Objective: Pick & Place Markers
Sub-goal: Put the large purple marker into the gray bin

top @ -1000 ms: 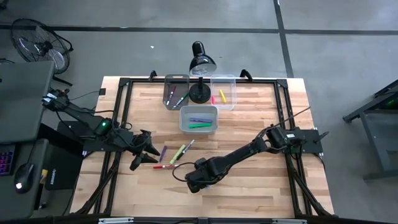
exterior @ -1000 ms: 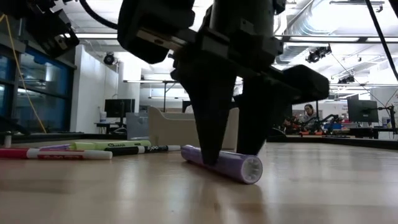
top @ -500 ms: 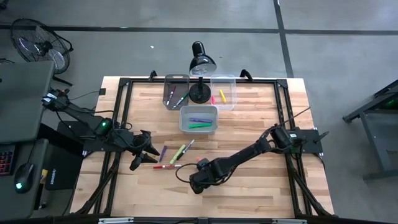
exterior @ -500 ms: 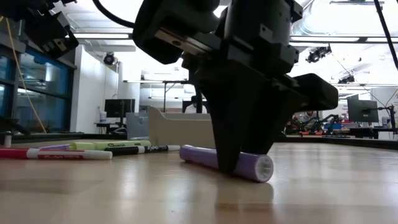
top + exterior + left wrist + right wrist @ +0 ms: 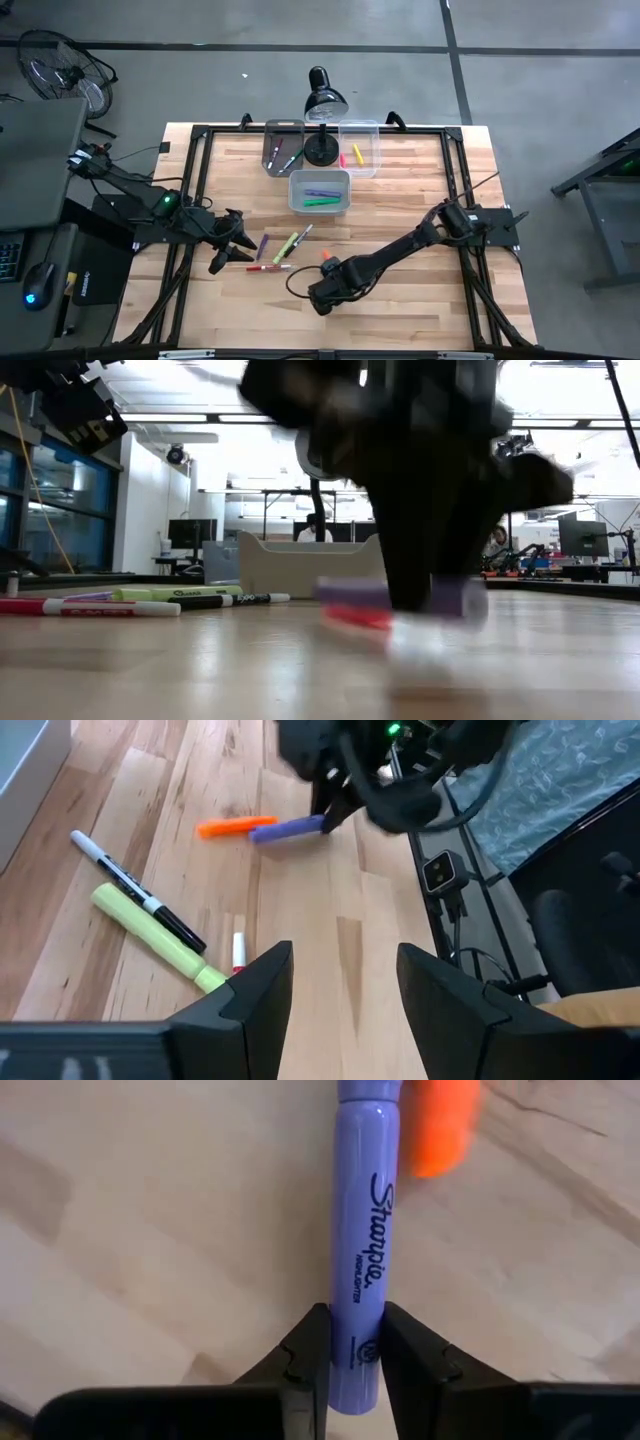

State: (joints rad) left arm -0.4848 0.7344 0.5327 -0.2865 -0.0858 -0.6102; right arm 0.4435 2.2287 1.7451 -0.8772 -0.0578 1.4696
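I have the right gripper (image 5: 348, 1342) pinching a purple highlighter (image 5: 362, 1230), one finger pressed against each side of the barrel near its end. From above, this gripper (image 5: 318, 293) sits low at the front middle of the table (image 5: 420, 200), its arm reaching in from the right edge. An orange marker (image 5: 326, 257) lies on the wood just beyond it; through the left wrist camera the orange marker (image 5: 236, 826) and the purple highlighter (image 5: 287, 829) appear end to end, close together. The level view is blurred, so I cannot tell if the highlighter is clear of the wood.

My left gripper (image 5: 232, 243) waits at the front left of the table with fingers (image 5: 262, 988) spread, nothing between them. Beside it lie loose markers: a yellow-green highlighter (image 5: 286, 247), a black-and-white pen (image 5: 135, 890), a red-and-white marker (image 5: 262, 267) and a purple one (image 5: 263, 245).

Farther back stand three bins: a middle bin (image 5: 297, 195) holding purple and green markers, a left bin (image 5: 270, 130) with several, and a right bin (image 5: 372, 130) with pink and yellow ones. A black desk lamp (image 5: 323, 98) stands between the back two.
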